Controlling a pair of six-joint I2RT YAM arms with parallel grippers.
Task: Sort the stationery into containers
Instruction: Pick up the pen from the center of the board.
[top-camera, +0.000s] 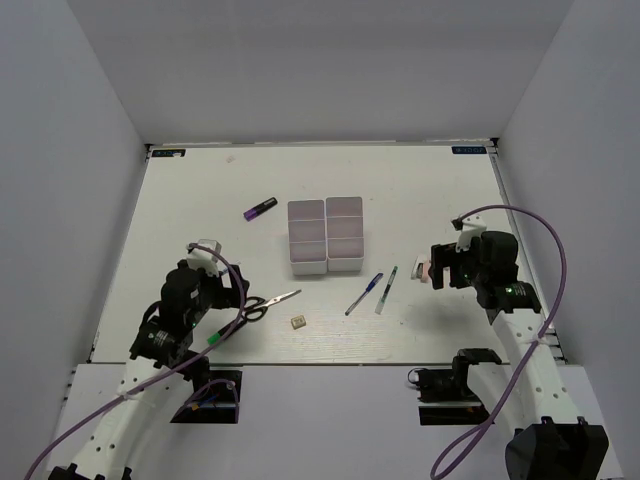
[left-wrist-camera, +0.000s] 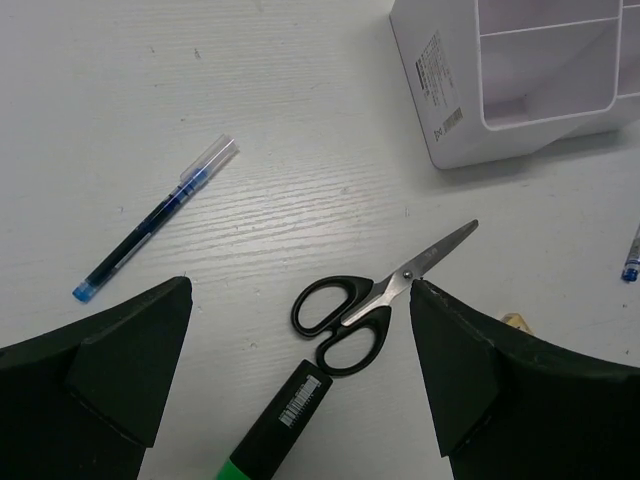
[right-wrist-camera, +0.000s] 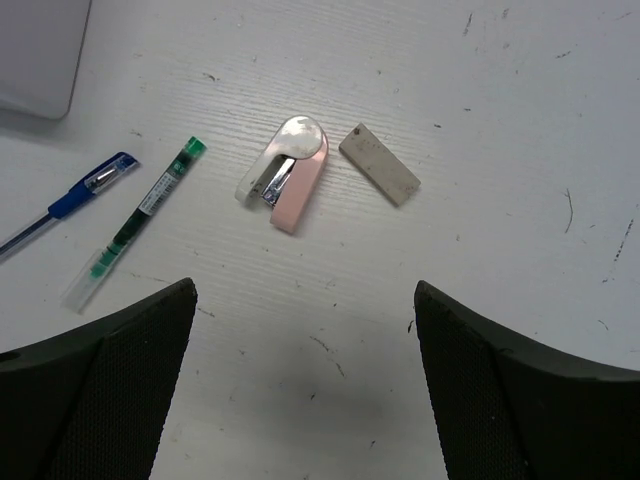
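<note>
I see my left gripper (left-wrist-camera: 300, 290) wide open over the scissors (left-wrist-camera: 397, 284), holding nothing; my right gripper (right-wrist-camera: 305, 290) wide open too, empty, near the eraser (right-wrist-camera: 379, 178)

no text legible anywhere. white bin block (left-wrist-camera: 440, 90): printed label with barcode on its side wall, too small to read. black marker (left-wrist-camera: 290, 410): barcode sticker, digits unreadable. green pen (right-wrist-camera: 140, 212): tiny print on barrel, unreadable.
</note>
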